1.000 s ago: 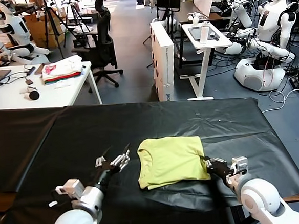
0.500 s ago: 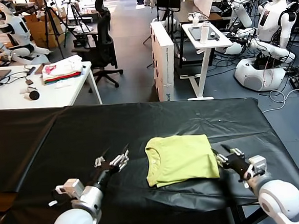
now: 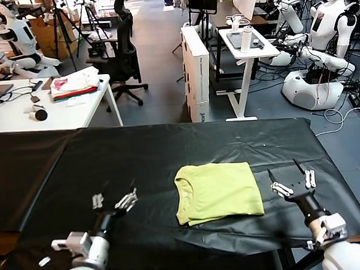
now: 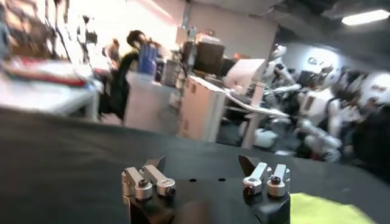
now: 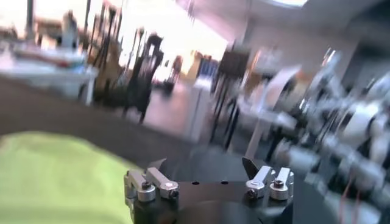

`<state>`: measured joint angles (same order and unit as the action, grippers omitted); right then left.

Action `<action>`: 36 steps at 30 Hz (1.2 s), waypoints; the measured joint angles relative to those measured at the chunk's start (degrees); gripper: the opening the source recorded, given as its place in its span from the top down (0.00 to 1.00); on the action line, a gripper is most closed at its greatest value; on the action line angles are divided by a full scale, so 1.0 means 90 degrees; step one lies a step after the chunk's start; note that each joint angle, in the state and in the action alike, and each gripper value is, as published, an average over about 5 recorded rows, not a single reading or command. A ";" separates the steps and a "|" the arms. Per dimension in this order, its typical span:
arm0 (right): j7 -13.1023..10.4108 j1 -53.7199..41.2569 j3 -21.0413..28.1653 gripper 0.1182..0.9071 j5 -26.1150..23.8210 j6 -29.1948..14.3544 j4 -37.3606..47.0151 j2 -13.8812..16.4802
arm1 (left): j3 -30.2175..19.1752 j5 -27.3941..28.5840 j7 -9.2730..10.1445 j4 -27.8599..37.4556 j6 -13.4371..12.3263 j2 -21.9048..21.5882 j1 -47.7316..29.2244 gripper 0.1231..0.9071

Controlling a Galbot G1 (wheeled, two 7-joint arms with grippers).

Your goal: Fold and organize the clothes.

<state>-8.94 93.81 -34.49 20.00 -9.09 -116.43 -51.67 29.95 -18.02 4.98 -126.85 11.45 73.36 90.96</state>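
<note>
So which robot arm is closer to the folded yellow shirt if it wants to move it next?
Probably the right. The right gripper hangs open just beside the T-shirt edge, with only a narrow strip of black table between them. The left gripper, also open, sits farther from the shirt's collar side.

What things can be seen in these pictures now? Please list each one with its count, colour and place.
T-shirt: one, lime-yellow, folded, middle of the black table cover, between the two hands.
Table cover: one, black, spread over the near table.
Folded fabric pile: one, white, pink and red, on the white desk behind, to the left.
Office chair: one, black, beside that desk.
Other robots: several, white, in the background.
Left hand: one, open, left of the T-shirt, holding nothing.
Right hand: one, open, right of the T-shirt, apart from it.
</note>
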 joint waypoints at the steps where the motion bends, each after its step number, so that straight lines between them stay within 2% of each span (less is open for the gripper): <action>1: -0.0068 0.0112 -0.0022 0.00 -0.0002 -0.0050 -0.0037 -0.0056 | 0.0052 0.0052 0.0031 -0.0034 -0.0091 -0.0071 0.0145 0.00; 8: -0.0569 0.1078 -0.0099 0.00 0.0009 -0.0117 -0.0442 -0.0344 | 0.0632 -0.0164 0.0081 -0.0355 -0.0348 -0.0549 0.1464 0.00; 13: -0.0715 0.1835 -0.0143 0.00 0.0018 -0.0003 -0.0826 -0.0464 | 0.1134 -0.0299 0.0199 -0.0522 -0.0577 -0.0667 0.2404 0.00; 19: -0.0783 0.2472 -0.0112 0.00 -0.0012 0.0162 -0.1154 -0.0545 | 0.1460 -0.0423 0.0331 -0.0651 -0.0671 -0.0627 0.3233 0.00; 27: -0.0897 0.2928 -0.0023 0.00 -0.0140 0.0164 -0.1431 -0.0552 | 0.1701 -0.0748 0.0246 -0.0890 -0.0722 -0.0607 0.3886 0.00; 32: -0.1107 0.3224 0.0007 0.00 -0.0274 0.0098 -0.1575 -0.0549 | 0.1805 -0.0822 0.0228 -0.0902 -0.0682 -0.0627 0.3989 0.00; 36: -0.1143 0.3362 0.0022 0.00 -0.0284 0.0080 -0.1607 -0.0564 | 0.1812 -0.0829 0.0196 -0.0863 -0.0641 -0.0624 0.3997 0.00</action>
<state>-19.23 124.07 -34.29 17.44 -8.38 -130.90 -56.74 46.25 -25.48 6.75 -134.61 5.68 67.75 126.92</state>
